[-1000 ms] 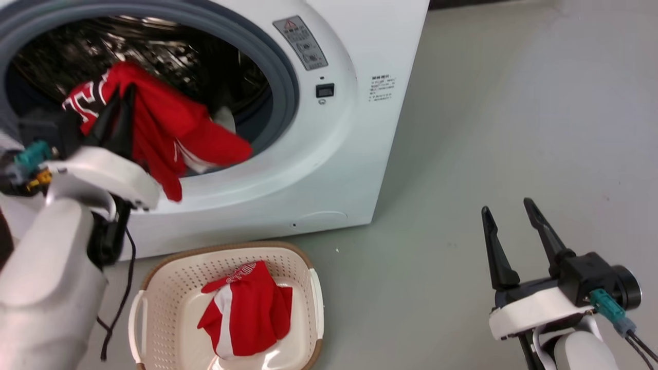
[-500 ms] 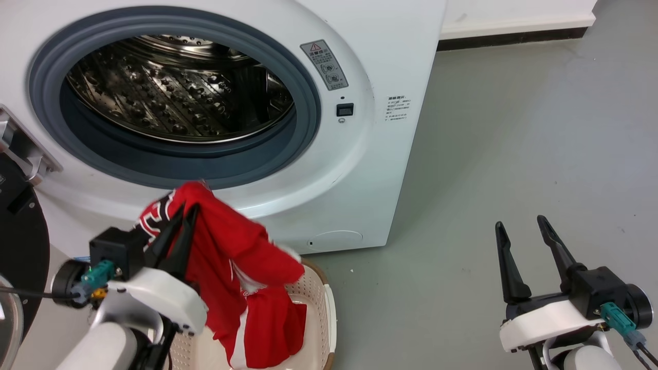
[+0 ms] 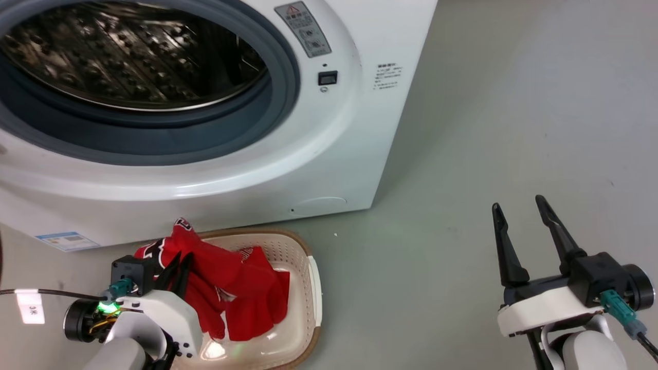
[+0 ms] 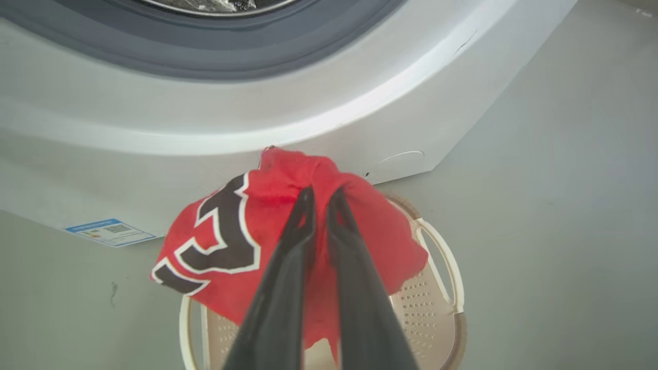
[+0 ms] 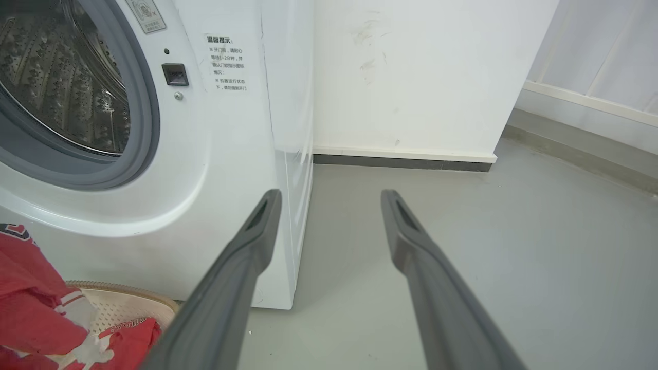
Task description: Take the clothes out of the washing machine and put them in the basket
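The white washing machine stands with its porthole open, and its steel drum shows bare metal. Below it on the floor sits the cream basket with a brown rim. My left gripper is shut on a red garment with black and white lettering, holding it low over the basket's left end. In the left wrist view the garment drapes over my closed fingers above the basket. A second red garment lies inside the basket. My right gripper is open over bare floor.
Grey floor spreads to the right of the machine. In the right wrist view a white wall with a dark skirting strip stands behind the machine. A blue-and-white label is stuck low on the washer's front.
My left gripper has carried the red garment out of the drum and down over the basket. The head camera shifted between frames. The right gripper stayed open in place.
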`<state>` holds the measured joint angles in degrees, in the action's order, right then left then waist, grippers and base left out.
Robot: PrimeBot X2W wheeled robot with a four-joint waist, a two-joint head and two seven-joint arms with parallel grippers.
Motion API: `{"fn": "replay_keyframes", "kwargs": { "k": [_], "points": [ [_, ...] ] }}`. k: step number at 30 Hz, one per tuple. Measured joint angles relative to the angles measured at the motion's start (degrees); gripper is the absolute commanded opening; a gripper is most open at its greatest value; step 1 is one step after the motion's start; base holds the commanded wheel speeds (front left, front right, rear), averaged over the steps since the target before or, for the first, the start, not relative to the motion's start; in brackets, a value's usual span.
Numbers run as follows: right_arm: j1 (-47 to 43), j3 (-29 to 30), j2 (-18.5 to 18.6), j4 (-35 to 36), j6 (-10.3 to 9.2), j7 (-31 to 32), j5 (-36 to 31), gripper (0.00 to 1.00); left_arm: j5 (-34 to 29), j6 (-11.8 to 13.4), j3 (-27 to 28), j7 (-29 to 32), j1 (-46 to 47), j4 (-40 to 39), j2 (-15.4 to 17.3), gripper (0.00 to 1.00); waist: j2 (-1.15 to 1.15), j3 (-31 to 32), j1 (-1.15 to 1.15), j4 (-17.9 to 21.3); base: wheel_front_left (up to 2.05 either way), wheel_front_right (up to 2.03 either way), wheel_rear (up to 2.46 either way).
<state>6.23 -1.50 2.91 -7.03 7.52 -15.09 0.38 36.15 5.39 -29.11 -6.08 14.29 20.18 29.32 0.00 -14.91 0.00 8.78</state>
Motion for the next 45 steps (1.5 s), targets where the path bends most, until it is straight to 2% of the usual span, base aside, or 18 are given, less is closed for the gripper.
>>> {"fn": "replay_keyframes", "kwargs": {
  "k": [9,17,26,30,35,36,37,38,44,45],
  "points": [
    [2.68,-0.90,0.01,2.04,0.00,0.00,-0.82,1.00,0.78,-4.98,-0.41,-4.32,8.27,21.75,-4.76,0.00,0.00,-6.97,0.01,3.11,0.00,0.00,0.00],
    [3.61,-1.15,0.03,3.68,0.00,0.00,-0.25,1.00,2.10,-7.20,0.97,-7.21,15.22,36.89,-8.03,0.00,0.00,-13.24,0.01,5.73,0.00,0.00,0.00],
    [4.43,-0.46,0.02,5.45,0.00,0.00,0.19,1.00,2.14,-7.40,2.47,-8.73,22.07,44.48,-8.42,0.00,0.00,-19.60,0.01,6.55,0.00,0.00,0.00],
    [5.04,0.19,0.02,6.02,0.00,0.00,0.01,1.00,1.58,-7.42,2.68,-8.82,25.03,47.33,-9.96,0.00,0.00,-22.53,0.01,5.65,0.00,0.00,0.00],
    [5.56,0.42,0.02,5.93,0.00,0.00,-0.46,1.00,1.41,-7.84,3.42,-8.90,26.25,49.14,-11.38,0.00,0.00,-23.34,0.01,4.05,0.00,0.00,0.00],
    [5.62,0.40,0.01,5.84,0.00,0.00,-0.47,1.00,1.45,-7.94,3.47,-8.91,26.22,49.65,-11.83,0.41,0.00,-23.16,0.01,3.93,0.00,0.00,0.00],
    [5.64,0.42,0.02,5.77,0.00,0.00,-0.49,1.00,1.68,-8.01,3.74,-8.91,26.21,49.87,-12.21,0.75,0.00,-22.92,0.01,3.82,0.00,0.00,0.00],
    [5.65,0.45,0.02,5.61,0.00,0.00,-0.57,1.00,1.92,-8.00,4.08,-8.92,26.21,49.86,-12.33,1.00,0.00,-22.65,0.01,3.72,0.00,0.00,0.00],
    [5.89,0.82,0.02,4.70,0.00,0.00,-0.66,1.00,1.37,-7.92,5.61,-8.99,25.62,48.16,-12.43,1.00,0.00,-20.01,0.01,3.09,0.00,0.00,0.00],
    [5.89,0.94,0.01,3.86,0.00,0.00,-0.88,1.00,1.37,-8.15,7.37,-8.99,23.82,46.11,-12.60,1.00,0.00,-17.82,0.01,2.67,0.00,0.00,0.00]
  ]
}}
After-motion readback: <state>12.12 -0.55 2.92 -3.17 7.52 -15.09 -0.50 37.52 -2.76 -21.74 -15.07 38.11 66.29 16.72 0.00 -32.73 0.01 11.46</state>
